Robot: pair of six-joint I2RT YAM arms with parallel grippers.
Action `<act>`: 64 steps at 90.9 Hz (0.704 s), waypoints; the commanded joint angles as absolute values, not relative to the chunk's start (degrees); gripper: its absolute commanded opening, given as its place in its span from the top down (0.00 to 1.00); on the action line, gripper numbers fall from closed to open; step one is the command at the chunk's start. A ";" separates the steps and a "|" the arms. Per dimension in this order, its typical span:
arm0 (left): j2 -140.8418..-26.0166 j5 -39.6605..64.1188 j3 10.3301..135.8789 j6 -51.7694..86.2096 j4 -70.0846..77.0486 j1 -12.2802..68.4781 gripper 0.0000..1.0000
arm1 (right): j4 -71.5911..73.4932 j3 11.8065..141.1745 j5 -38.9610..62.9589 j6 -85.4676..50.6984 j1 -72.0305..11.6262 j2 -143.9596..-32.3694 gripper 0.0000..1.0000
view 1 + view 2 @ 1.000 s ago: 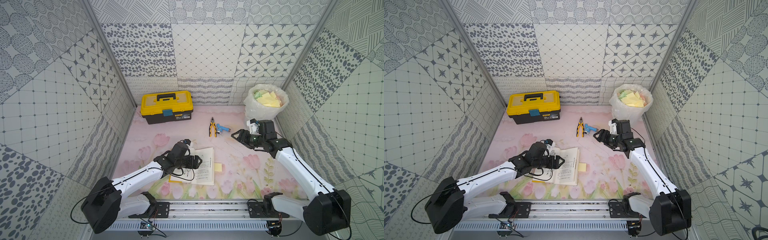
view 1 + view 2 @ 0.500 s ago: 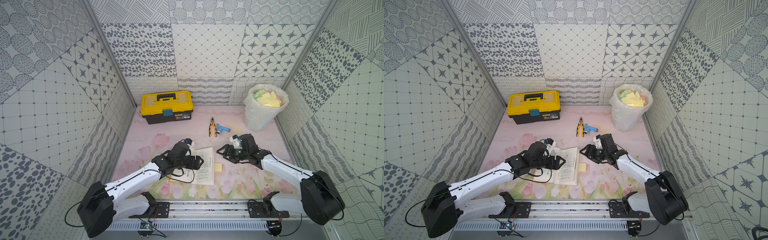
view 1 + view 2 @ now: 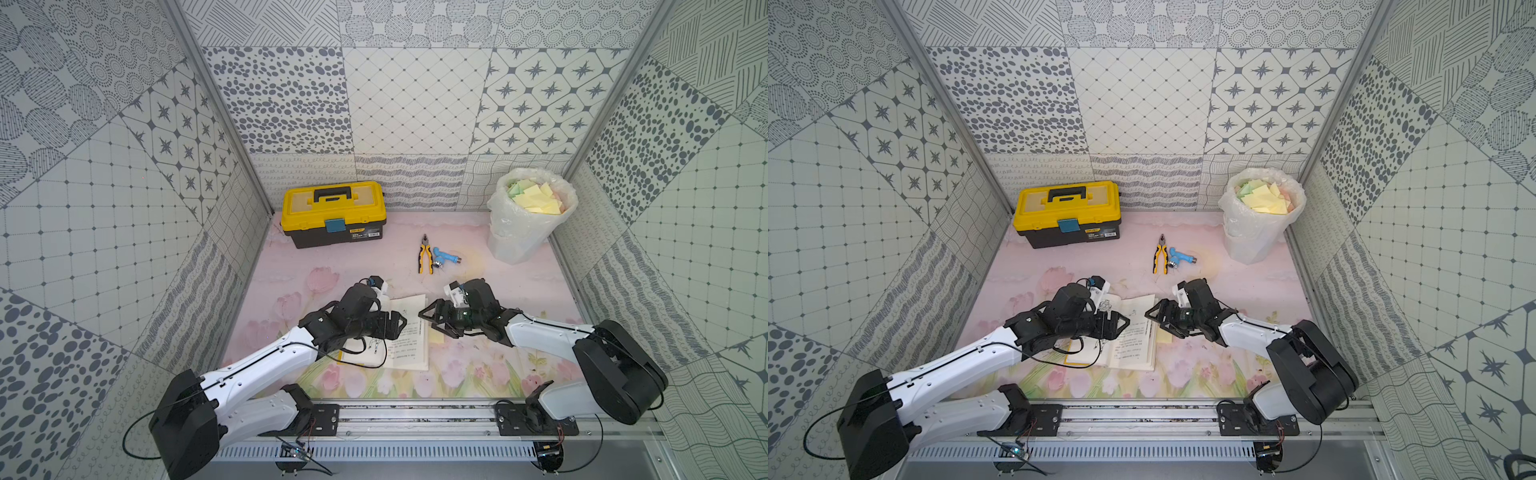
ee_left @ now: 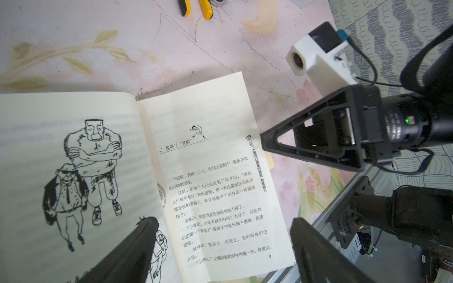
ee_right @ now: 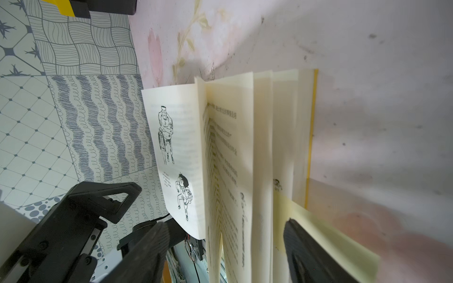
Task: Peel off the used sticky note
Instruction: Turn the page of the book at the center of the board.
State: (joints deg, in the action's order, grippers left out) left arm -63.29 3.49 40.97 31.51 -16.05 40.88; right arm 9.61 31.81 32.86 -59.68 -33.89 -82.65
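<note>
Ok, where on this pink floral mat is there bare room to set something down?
Bare pink floral mat lies between the yellow-and-black toolbox and the bag-lined white bin, behind the yellow-handled pliers; also between the bin and the right arm. Crowded: the middle, where the left hand and right hand face each other at the open book and pale yellow sticky note.

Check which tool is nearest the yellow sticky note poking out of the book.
The right tool, open at the book's right page edge where the sticky note sticks out. The left tool is open over the middle pages, farther off.
</note>
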 commanded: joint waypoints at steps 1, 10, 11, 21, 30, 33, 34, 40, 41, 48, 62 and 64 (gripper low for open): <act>-62.80 2.30 41.70 30.32 -17.43 41.09 0.09 | 14.75 31.29 32.96 -60.70 -34.75 -84.04 0.20; -62.64 2.20 41.81 30.32 -17.56 41.17 0.09 | 15.44 31.31 32.87 -60.78 -35.18 -84.82 0.18; -62.61 2.20 41.82 30.32 -17.53 41.15 0.09 | 15.50 31.30 32.87 -60.80 -35.21 -84.95 0.18; -62.59 2.11 41.97 30.32 -17.64 41.15 0.09 | 15.90 31.29 32.76 -60.91 -35.44 -85.70 0.17; -62.57 2.02 42.01 30.33 -17.65 41.33 0.09 | 16.48 31.29 32.83 -61.06 -35.66 -86.46 0.17; -62.52 2.02 42.01 30.32 -17.64 41.34 0.09 | 16.70 31.33 32.87 -61.17 -35.79 -86.82 0.17; -62.55 1.98 42.01 30.32 -17.70 41.33 0.09 | 16.88 31.35 32.91 -61.21 -35.82 -86.87 0.17; -62.58 1.93 42.01 30.41 -17.74 41.38 0.09 | 17.50 31.29 33.20 -61.45 -35.93 -87.16 0.17; -62.62 1.93 42.01 30.41 -17.75 41.35 0.09 | 17.54 31.29 33.21 -61.49 -35.98 -87.17 0.17; -62.58 2.02 42.01 30.49 -17.75 41.40 0.09 | 17.66 31.57 33.44 -61.52 -36.40 -87.33 0.18; -62.36 1.94 42.12 30.48 -18.13 41.52 0.10 | 17.60 32.70 33.82 -61.68 -36.95 -87.11 0.25; -62.33 1.93 42.17 30.49 -18.24 41.58 0.10 | 17.63 32.87 33.94 -61.74 -36.99 -87.08 0.26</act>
State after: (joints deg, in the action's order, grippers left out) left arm -62.85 2.50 41.28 31.51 -16.91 41.25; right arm 14.85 31.81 33.15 -61.34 -36.40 -86.72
